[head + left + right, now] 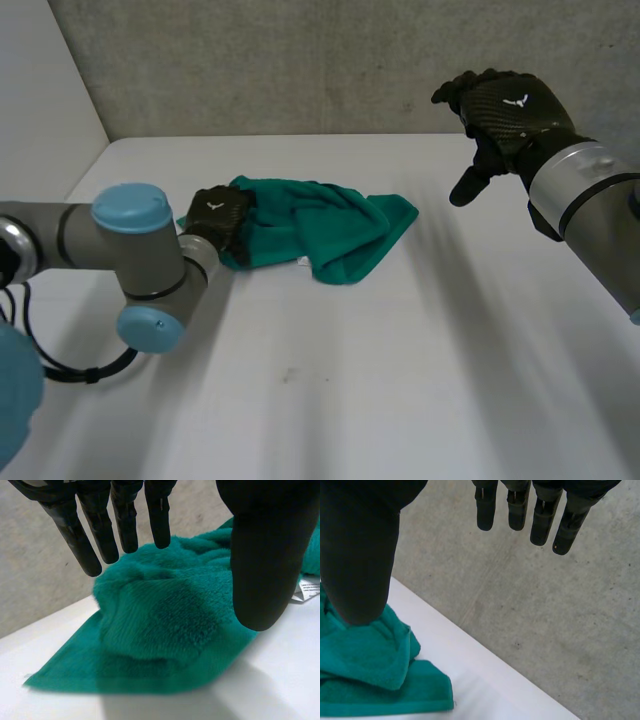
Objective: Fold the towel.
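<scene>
Your green towel (330,225) lies bunched on the desk (400,380), toward its far left. Your left robot hand (220,215) sits at the towel's left end, fingers straight and apart from the thumb, clamped on nothing. Your right robot hand (505,110) hangs open in the air, well apart from the cloth. Close on that heap and you'll likely pinch several layers, dragging the bundle instead of one corner.

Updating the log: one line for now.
towel: crumpled on table | left hand: open, over one end | right hand: open, raised, off towel
</scene>
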`<state>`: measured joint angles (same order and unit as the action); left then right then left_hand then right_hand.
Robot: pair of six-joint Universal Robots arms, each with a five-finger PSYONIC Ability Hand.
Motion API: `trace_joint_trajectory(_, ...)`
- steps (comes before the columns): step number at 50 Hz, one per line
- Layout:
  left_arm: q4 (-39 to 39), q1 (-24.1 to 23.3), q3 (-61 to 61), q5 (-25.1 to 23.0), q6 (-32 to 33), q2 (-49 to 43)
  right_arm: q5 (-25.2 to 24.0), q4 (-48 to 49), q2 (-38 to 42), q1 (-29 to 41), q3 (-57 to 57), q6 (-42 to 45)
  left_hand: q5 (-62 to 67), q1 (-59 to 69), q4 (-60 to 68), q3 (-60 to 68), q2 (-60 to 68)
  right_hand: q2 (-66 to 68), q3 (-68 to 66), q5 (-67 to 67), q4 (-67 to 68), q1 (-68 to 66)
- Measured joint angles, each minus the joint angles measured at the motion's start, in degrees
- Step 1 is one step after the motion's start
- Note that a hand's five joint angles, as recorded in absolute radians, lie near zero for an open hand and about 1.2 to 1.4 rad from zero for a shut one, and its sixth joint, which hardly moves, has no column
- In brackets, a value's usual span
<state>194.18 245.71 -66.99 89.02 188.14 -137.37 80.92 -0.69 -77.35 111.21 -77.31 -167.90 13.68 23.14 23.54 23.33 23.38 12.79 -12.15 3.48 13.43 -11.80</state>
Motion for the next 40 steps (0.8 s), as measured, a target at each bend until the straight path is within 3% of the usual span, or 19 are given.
trace_joint_trajectory(10,1.70,0.03,7.93,-3.81,5.90,-8.45,0.39,0.07,2.40,-0.03,0.16,3.19,0.22,0.36,0.21,0.45,0.44,0.00,0.00,0.00,0.00,0.00)
trace_joint_trajectory(11,1.61,0.03,9.64,-3.77,7.18,-10.07,0.48,0.07,2.93,-0.03,0.31,3.53,16.92,20.67,17.50,17.59,17.63,0.00,0.00,0.00,0.00,0.00)
trace_joint_trajectory(15,1.82,0.03,11.15,-2.86,8.20,-11.07,0.55,0.09,3.51,-0.03,0.50,3.72,40.54,40.99,41.85,41.47,42.23,0.00,0.00,-0.02,0.00,0.00)
trace_joint_trajectory(20,3.90,0.02,10.83,0.35,8.38,-8.52,0.61,0.14,4.12,-0.04,0.77,3.69,41.00,40.99,44.11,44.35,45.00,0.00,0.00,0.00,0.00,0.00)
trace_joint_trajectory(25,6.31,-0.22,7.42,2.92,8.07,-1.79,0.89,0.16,4.71,-0.11,1.17,3.47,41.00,40.99,44.11,44.35,45.04,0.00,0.00,0.00,0.00,0.00)
trace_joint_trajectory(32,7.26,-2.31,-1.69,3.94,7.65,15.35,3.29,-1.07,5.75,-0.34,2.89,1.14,40.99,40.99,44.30,44.52,45.12,0.00,0.00,-0.01,0.00,0.00)
trace_joint_trajectory(40,5.58,-4.98,-9.50,3.64,7.56,33.54,1.96,-7.41,8.26,-0.28,5.73,-10.24,41.01,40.99,44.62,44.65,45.25,0.00,0.00,0.00,0.00,0.00)
